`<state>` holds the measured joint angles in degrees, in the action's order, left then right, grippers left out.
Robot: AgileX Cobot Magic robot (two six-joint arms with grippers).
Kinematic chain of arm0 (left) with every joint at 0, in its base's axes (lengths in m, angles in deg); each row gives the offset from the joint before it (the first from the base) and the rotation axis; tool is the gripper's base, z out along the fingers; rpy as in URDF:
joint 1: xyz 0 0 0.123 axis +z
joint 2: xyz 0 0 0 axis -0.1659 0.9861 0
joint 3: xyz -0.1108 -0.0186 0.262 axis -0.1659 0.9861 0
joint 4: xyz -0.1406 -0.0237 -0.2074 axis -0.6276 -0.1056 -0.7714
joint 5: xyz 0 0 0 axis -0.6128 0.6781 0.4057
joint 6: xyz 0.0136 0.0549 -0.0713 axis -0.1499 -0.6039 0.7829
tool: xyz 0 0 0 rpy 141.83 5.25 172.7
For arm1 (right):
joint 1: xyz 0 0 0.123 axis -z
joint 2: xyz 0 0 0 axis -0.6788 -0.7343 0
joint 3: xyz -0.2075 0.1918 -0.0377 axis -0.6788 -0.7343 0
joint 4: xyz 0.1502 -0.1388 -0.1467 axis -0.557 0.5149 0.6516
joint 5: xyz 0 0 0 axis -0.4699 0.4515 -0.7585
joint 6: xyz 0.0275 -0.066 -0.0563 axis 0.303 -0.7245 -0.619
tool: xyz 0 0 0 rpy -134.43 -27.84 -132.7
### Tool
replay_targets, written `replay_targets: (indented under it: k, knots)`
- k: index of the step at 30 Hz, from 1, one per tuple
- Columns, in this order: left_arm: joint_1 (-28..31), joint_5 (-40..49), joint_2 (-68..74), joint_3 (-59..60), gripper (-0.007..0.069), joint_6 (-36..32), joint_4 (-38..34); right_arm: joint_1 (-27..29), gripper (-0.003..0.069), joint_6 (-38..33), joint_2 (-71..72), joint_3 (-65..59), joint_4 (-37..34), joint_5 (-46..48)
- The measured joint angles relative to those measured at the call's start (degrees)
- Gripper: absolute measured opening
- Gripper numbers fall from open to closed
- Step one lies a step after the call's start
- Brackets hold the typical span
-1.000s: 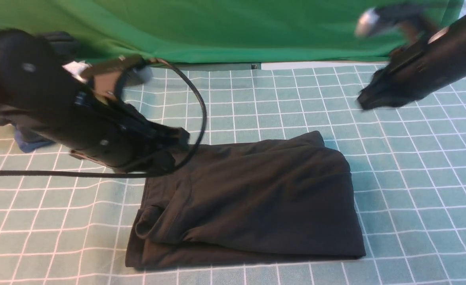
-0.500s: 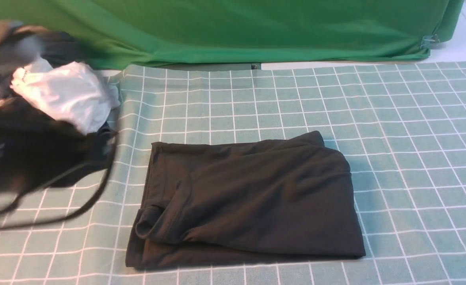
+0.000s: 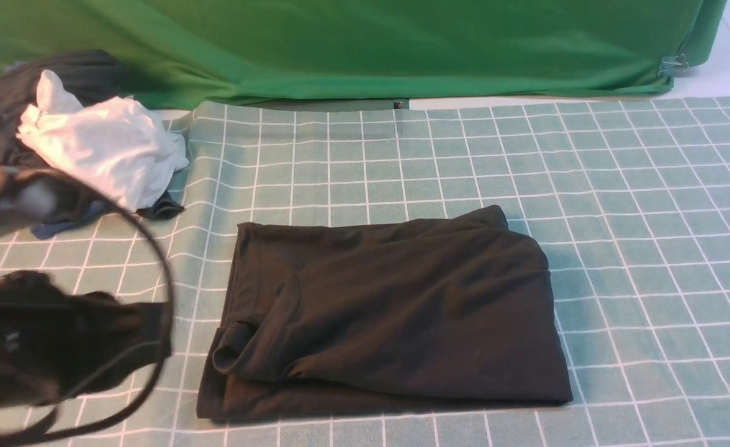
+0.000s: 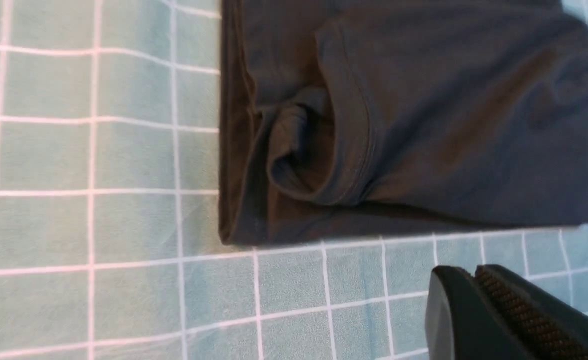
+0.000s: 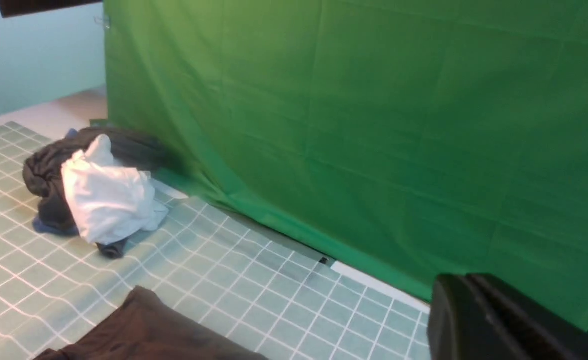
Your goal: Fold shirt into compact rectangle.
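Observation:
The black shirt (image 3: 383, 310) lies folded into a rough rectangle in the middle of the checked cloth, with a rolled fold at its near left corner (image 4: 299, 150). My left gripper (image 3: 148, 329) hangs blurred at the left edge of the front view, left of the shirt and apart from it. In the left wrist view the left gripper (image 4: 474, 272) is shut with nothing between its jaws, above bare cloth beside the shirt's edge. My right gripper (image 5: 466, 280) is shut and empty, raised high and facing the green backdrop; it is out of the front view. A corner of the shirt (image 5: 144, 330) shows below it.
A crumpled white garment (image 3: 101, 149) rests on a dark grey and blue clothes bundle (image 3: 61, 81) at the far left. A green backdrop (image 3: 365, 43) hangs along the table's far edge. The teal checked cloth (image 3: 650, 217) covers the table. A black cable (image 3: 154, 267) loops by the left arm.
The left arm has swung from over the shirt's far left corner out to the near left. The right arm has left the front view. The shirt has not moved.

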<state>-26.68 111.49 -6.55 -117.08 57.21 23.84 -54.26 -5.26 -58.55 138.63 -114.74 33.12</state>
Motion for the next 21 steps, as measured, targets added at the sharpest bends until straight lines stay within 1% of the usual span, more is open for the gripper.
replay_targets:
  k: [1,3,7,8,10,13,14,16,17,18,19,20,21]
  knots:
    - [0.0,-0.1,1.1,-0.3,0.0007,-0.4,-0.2,0.0,0.0012,0.0,0.1,0.0,0.0,0.1]
    - [0.0,-0.8,8.6,-2.8,0.0007,-2.4,-1.2,0.0,0.0012,0.4,0.3,-0.6,0.0,1.0]
    - [0.0,-0.9,20.9,-7.9,0.0019,-5.2,-1.2,0.0,0.0012,1.1,0.4,-3.2,0.0,1.2]
    - [0.0,-0.9,20.9,-8.2,0.002,-5.4,-1.2,0.0,0.0012,1.2,0.4,-3.2,0.0,1.2]
    - [0.0,-0.9,27.1,-11.6,0.0059,-7.5,-1.2,0.0,0.0012,1.5,0.4,-5.9,0.0,1.1]
    - [0.0,-1.5,33.0,-14.9,0.0143,-8.6,-0.6,0.0,0.0013,2.0,0.4,-8.5,0.0,0.4]
    - [0.0,-1.6,33.7,-15.3,0.0158,-8.8,-0.4,0.0,0.0013,2.1,0.4,-8.6,0.0,0.4]
    - [0.0,-1.8,38.2,-17.1,0.0279,-9.1,0.8,0.0,0.0015,2.3,0.4,-10.7,0.0,-1.3]
    - [0.0,-1.8,38.5,-17.3,0.0298,-9.3,0.8,0.0,0.0015,2.3,0.4,-10.8,0.0,-1.5]
    - [0.0,-2.0,40.7,-17.5,0.0358,-10.1,0.7,0.0,0.0015,2.3,0.4,-11.3,0.0,-2.5]
    - [0.0,-2.0,40.9,-17.5,0.0366,-10.4,0.6,0.0,0.0015,2.3,0.4,-11.4,0.0,-2.8]
    - [0.0,-2.0,41.9,-17.6,0.0397,-11.3,0.4,0.0,0.0015,2.3,0.4,-11.5,0.0,-3.3]
    - [0.0,-2.0,43.4,-17.7,0.0447,-13.4,-0.7,0.0,0.0015,2.3,0.4,-11.6,0.0,-4.0]
